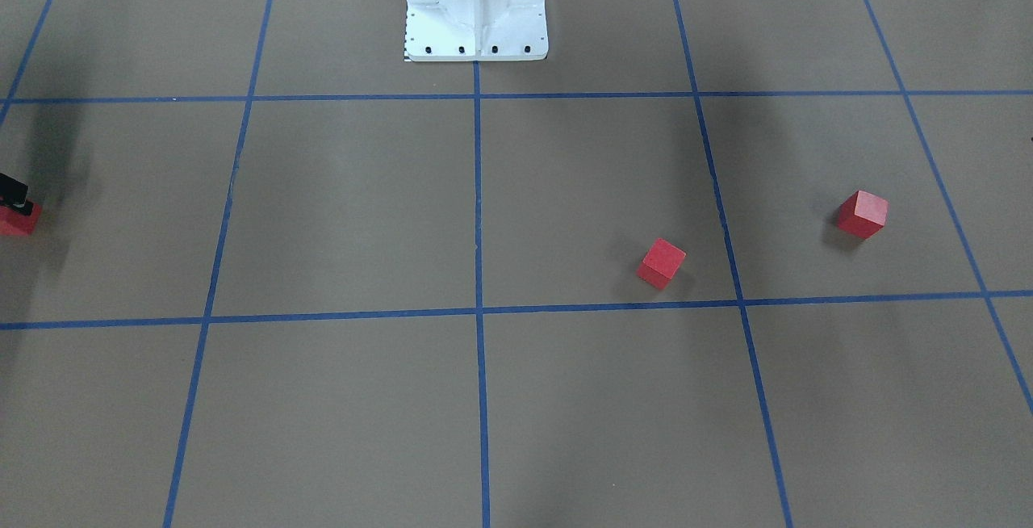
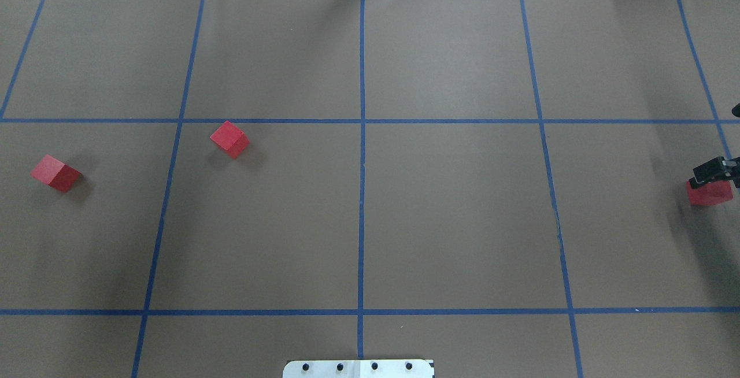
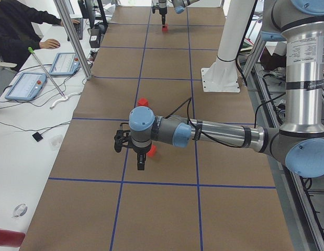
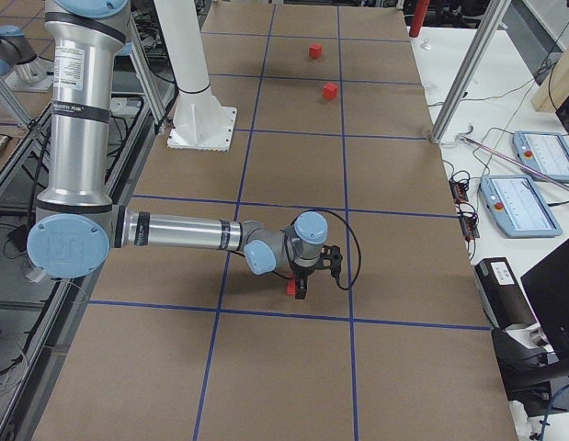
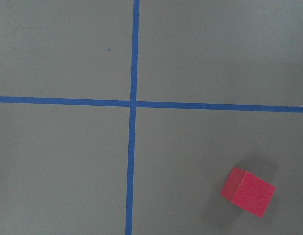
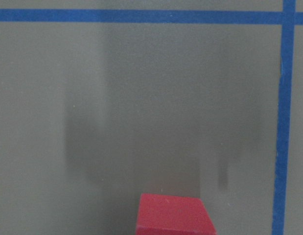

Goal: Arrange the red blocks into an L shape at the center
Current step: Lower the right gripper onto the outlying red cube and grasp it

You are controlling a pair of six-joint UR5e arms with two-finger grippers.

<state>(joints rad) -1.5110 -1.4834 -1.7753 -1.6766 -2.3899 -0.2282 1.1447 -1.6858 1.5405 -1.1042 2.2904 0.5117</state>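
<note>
Red matte cube (image 2: 709,193) far from the blue centre tape line (image 2: 362,193); right tool (image 2: 716,171) atop it, grip unclear; off-centre closing could skew it.

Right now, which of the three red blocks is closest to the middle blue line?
The red block one square left of the center line. The far-left block and the block by the right gripper both sit farther out.

Brown matte table surface (image 1: 339,205) ruled into squares by blue tape lines (image 1: 478,213). White robot base (image 1: 476,7) at top centre. Two red blocks lie apart on the view's right, one (image 1: 662,263) just beside a tape line, the other (image 1: 862,214) in the neighbouring square. A third red block (image 1: 18,220) sits at the left edge, a black gripper part (image 1: 14,193) touching its top.
</note>
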